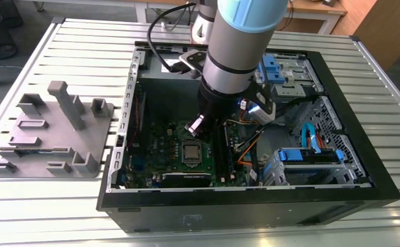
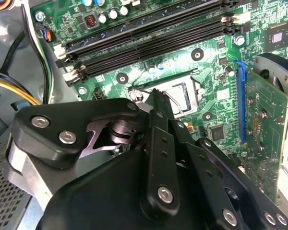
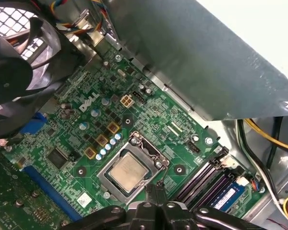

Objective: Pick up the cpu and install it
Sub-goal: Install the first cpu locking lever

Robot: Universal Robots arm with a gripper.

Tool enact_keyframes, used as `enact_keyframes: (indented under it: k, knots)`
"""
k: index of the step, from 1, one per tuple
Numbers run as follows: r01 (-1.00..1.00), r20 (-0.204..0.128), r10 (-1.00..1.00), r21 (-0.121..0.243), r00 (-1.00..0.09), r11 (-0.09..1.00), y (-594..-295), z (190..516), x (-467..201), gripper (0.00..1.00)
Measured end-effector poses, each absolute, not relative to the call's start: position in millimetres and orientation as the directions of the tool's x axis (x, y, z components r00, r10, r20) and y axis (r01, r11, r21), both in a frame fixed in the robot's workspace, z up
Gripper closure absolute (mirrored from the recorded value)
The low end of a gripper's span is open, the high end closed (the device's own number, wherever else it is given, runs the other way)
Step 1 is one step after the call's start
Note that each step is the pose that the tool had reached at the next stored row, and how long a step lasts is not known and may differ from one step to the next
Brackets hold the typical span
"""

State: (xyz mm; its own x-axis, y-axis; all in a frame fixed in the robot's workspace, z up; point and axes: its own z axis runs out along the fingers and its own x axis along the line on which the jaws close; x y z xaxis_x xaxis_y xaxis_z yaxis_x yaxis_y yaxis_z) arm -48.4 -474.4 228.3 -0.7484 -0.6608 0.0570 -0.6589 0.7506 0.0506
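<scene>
The cpu lies flat in the socket on the motherboard, its silver top facing up and the metal frame around it. In the exterior view the cpu sits near the middle of the board, inside the open case on the slatted worktop.

The gripper hovers just above the board at the socket's edge, its fingers pressed together with nothing between them; in the second wrist view the same closed tips point down toward the socket. It is not touching the chip. The arm comes down into the case from above.

The memory slots run just beside the socket, and a fan stands further off. On the exterior view's left, well apart from the case, a grey holder plate with blocks rests on the worktop.

Judging from this, the pick and placement look done, and the step in hand is seating or securing the chip. Whether the retention frame is latched cannot be told. Any further push would call for a gentle, straight-down contact that keeps off the socket pins and the neighbouring slots.
</scene>
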Motion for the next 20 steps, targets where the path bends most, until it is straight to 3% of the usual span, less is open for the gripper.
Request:
enact_keyframes:
  k: [20]
  knots:
    - [-0.617,0.063,-0.618,0.040,-0.783,0.786,-475,215,-48,0.89]
